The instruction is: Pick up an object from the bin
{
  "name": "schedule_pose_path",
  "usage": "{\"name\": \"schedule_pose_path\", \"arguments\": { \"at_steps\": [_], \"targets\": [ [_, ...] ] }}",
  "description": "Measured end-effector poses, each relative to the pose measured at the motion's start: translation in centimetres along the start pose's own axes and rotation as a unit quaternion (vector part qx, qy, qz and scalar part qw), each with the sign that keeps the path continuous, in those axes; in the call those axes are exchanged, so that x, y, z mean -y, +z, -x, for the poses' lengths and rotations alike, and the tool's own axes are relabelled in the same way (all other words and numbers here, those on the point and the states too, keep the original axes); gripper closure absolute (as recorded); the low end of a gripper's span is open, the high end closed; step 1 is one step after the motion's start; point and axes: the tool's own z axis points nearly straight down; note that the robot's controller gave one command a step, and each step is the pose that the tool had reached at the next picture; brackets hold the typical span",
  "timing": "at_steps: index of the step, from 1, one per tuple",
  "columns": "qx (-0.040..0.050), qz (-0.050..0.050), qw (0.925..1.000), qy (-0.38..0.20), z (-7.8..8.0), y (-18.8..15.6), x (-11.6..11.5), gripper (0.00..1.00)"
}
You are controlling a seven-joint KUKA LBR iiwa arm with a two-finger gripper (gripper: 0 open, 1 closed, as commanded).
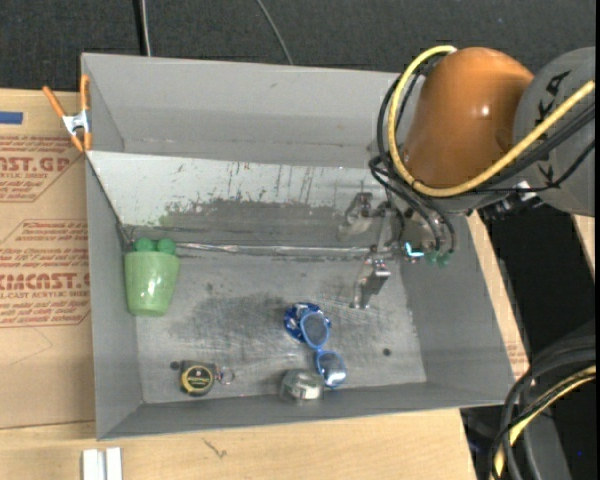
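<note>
My gripper hangs over the right part of the bin floor, near the back wall. Its fingers stand open, with only bare floor between them. A pair of blue swimming goggles lies closest, a little to the front left of the lower fingertip, not touching it. Just in front of the goggles, by the front wall, sits a small silvery round thing.
A pale green plastic cup-like thing lies against the left wall. A small black-and-yellow tape measure sits in the front left corner. The arm with its orange cover and cables comes in over the bin's right rim.
</note>
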Motion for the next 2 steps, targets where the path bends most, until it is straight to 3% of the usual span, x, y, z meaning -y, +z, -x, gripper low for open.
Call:
{"name": "schedule_pose_path", "arguments": {
  "at_steps": [1, 2],
  "targets": [
    [0.0077, 0.001, 0.9947, 0.103, -1.1, 16.4, -1.8, 0.0],
    [0.0036, 0.001, 0.9823, 0.187, -1.8, 13.6, -2.8, 0.0]
  ]
}}
